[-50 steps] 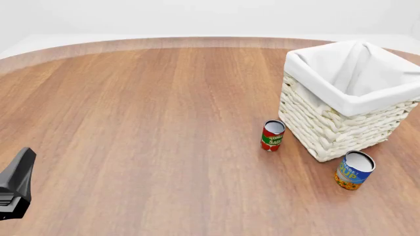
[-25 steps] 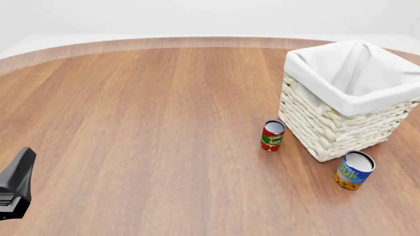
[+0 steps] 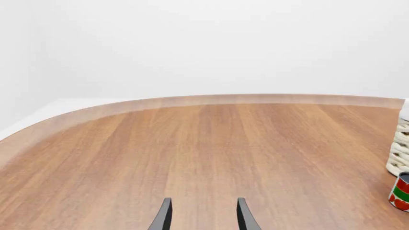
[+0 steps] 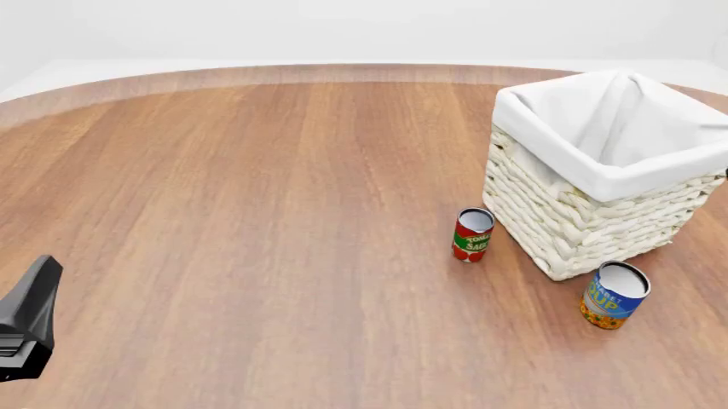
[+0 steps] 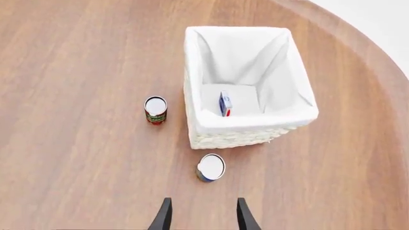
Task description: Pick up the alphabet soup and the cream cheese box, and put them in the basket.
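Nearest the arms' side, the left gripper (image 4: 26,328) sits low at the table's (image 4: 251,213) near left edge in the front view; its own wrist view shows two dark fingertips (image 3: 162,218) parted with bare wood between them, holding nothing. The right gripper (image 5: 203,214) barely appears at the right edge of the front view, but its wrist camera looks straight down from high above, and its fingertips also stand apart and empty (nothing between them but table far below).

Further out, on the right, the alphabet soup (image 4: 615,295) stands upright on the wood just beside the basket's near corner, outside it. A little left and slightly farther, the red tomato sauce can (image 4: 472,234) also stands upright, close to the basket's left wall.

Beyond both cans is the basket (image 4: 592,217), its white lining folded over the rim. From above, the cream cheese box (image 5: 225,103) rests on edge on the lined floor inside the basket (image 5: 243,136).
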